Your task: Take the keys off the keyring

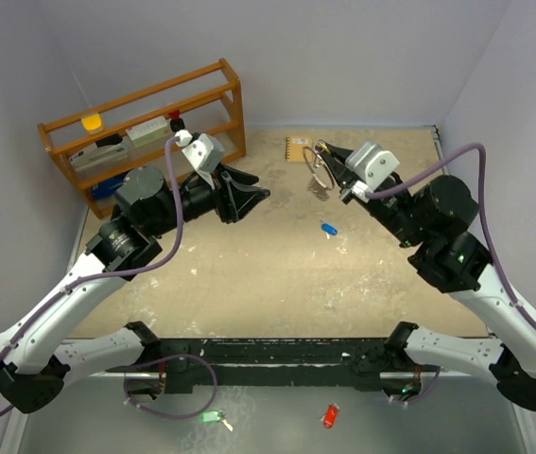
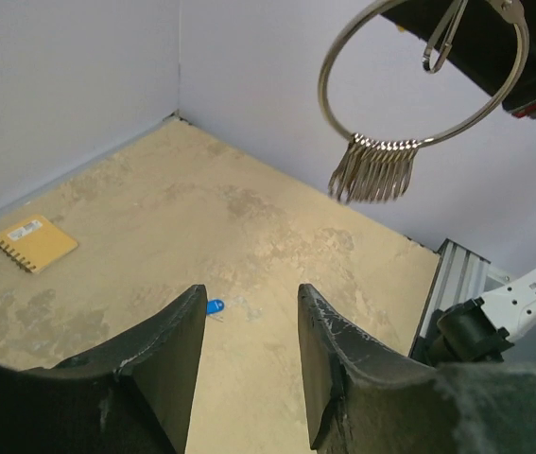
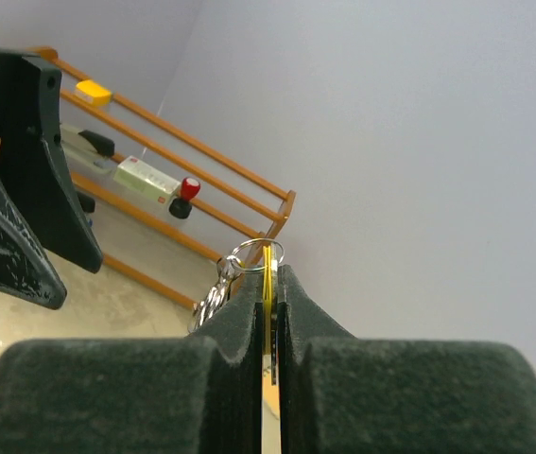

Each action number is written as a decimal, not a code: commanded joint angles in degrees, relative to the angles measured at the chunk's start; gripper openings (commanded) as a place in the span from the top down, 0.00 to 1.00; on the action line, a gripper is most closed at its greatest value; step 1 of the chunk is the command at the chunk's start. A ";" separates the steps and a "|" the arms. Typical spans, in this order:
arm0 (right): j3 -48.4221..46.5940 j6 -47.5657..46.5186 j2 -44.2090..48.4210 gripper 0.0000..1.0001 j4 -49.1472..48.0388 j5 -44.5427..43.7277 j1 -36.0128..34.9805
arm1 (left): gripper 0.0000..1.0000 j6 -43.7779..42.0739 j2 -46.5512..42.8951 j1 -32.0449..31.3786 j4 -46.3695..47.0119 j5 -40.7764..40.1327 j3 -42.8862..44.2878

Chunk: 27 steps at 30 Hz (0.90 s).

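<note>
The keyring [image 2: 321,87] is held aloft, clamped in the right pincer [image 3: 269,274], with silver keys [image 2: 373,170] hung below. The left pincer [image 2: 249,295] is released, empty.

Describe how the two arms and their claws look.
Both the left arm and the right arm have white lower links, black joints and dark grey motor housings. A purple cable runs loosely along each. A white camera block sits at each wrist. The left claw and right claw have two black, rough-surfaced wedge fingers. A red light glows on the right arm.
</note>
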State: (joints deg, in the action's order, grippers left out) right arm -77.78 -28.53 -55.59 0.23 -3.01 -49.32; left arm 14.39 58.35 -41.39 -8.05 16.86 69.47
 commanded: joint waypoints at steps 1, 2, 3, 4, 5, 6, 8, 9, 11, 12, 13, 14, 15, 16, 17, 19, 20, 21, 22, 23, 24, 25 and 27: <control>-12.23 -2.46 -6.94 1.00 10.48 6.64 -0.34 | 0.59 -0.14 -0.52 0.06 10.01 -3.04 -2.31; -13.52 -3.00 -8.24 1.00 11.82 7.14 -0.55 | 0.59 -0.42 0.02 0.05 10.77 -3.85 -2.25; -13.37 -3.16 -8.52 1.00 11.07 5.90 -0.59 | 0.60 -0.84 0.56 0.05 11.38 -4.47 -2.28; -12.45 -3.31 -7.97 1.00 9.49 4.63 -0.60 | 0.60 -1.35 1.07 0.00 11.95 -5.12 -2.24; -11.47 -3.85 -7.15 1.00 8.39 3.99 -0.60 | 0.60 -1.97 1.59 0.00 12.64 -5.95 -2.14; -10.95 -3.97 -6.48 1.00 8.03 4.10 -0.60 | 0.60 -2.59 2.04 0.06 13.42 -6.95 -2.22; -11.38 -3.78 -5.61 1.00 8.96 5.05 -0.60 | 0.60 -3.61 2.80 -0.01 14.75 -8.80 -2.22; -11.70 -3.60 -5.24 1.00 9.27 5.40 -0.60 | 0.60 -4.11 3.13 0.00 15.25 -9.32 -2.32; -11.82 -3.43 -4.32 1.00 9.30 5.78 -0.62 | 0.61 -5.06 3.56 0.04 15.92 -9.67 -2.77; -11.75 -3.51 -3.78 1.00 9.10 5.81 -0.60 | 0.61 -5.27 3.73 0.00 16.15 -9.92 -3.12; -11.72 -3.66 -3.48 1.00 9.01 5.88 -0.60 | 0.61 -5.41 3.85 0.00 16.17 -10.12 -3.44; -11.78 -3.86 -3.13 1.00 8.99 6.09 -0.60 | 0.62 -5.55 3.88 0.01 16.01 -10.36 -3.73; -11.85 -4.04 -2.91 1.00 8.88 6.37 -0.60 | 0.63 -5.70 3.77 0.03 15.71 -10.88 -3.98; -12.08 -4.06 -2.80 1.00 9.01 6.75 -0.60 | 0.63 -5.69 3.49 0.06 15.70 -11.64 -4.26; -12.34 -4.12 -2.77 1.00 9.15 7.04 -0.61 | 0.63 -5.81 3.06 0.04 16.00 -12.42 -4.95; -12.92 -4.27 -3.00 1.00 9.61 7.46 -0.65 | 0.63 -6.16 1.36 0.01 17.91 -13.50 -6.51; -13.13 -4.41 -3.15 1.00 9.77 7.36 -0.61 | 0.63 -6.28 0.61 0.00 19.31 -13.66 -7.58; -13.11 -4.50 -3.29 1.00 9.69 7.19 -0.65 | 0.63 -6.30 -0.18 0.04 21.12 -13.69 -8.53; -13.04 -4.66 -3.38 1.00 9.59 7.02 -0.61 | 0.63 -6.35 -0.80 0.03 22.93 -13.65 -9.61; -12.95 -4.70 -3.38 1.00 9.50 6.90 -0.60 | 0.63 -6.60 -1.34 0.01 24.77 -13.41 -10.88; -12.81 -4.74 -3.46 1.00 9.13 6.68 -0.65 | 0.63 -6.66 -1.67 -0.01 27.70 -13.20 -11.72; -12.68 -4.73 -3.51 1.00 9.02 6.55 -0.61 | 0.62 -6.58 -1.96 0.03 29.85 -13.24 -12.40; -12.70 -4.75 -3.71 1.00 9.00 6.32 -0.60 | 0.63 -6.19 -2.24 -0.01 33.76 -13.58 -13.29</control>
State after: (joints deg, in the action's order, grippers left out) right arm -88.82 -32.60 -59.22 12.34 3.66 -49.82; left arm 8.88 58.24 -41.39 12.58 4.25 57.36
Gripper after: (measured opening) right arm 0.027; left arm 0.373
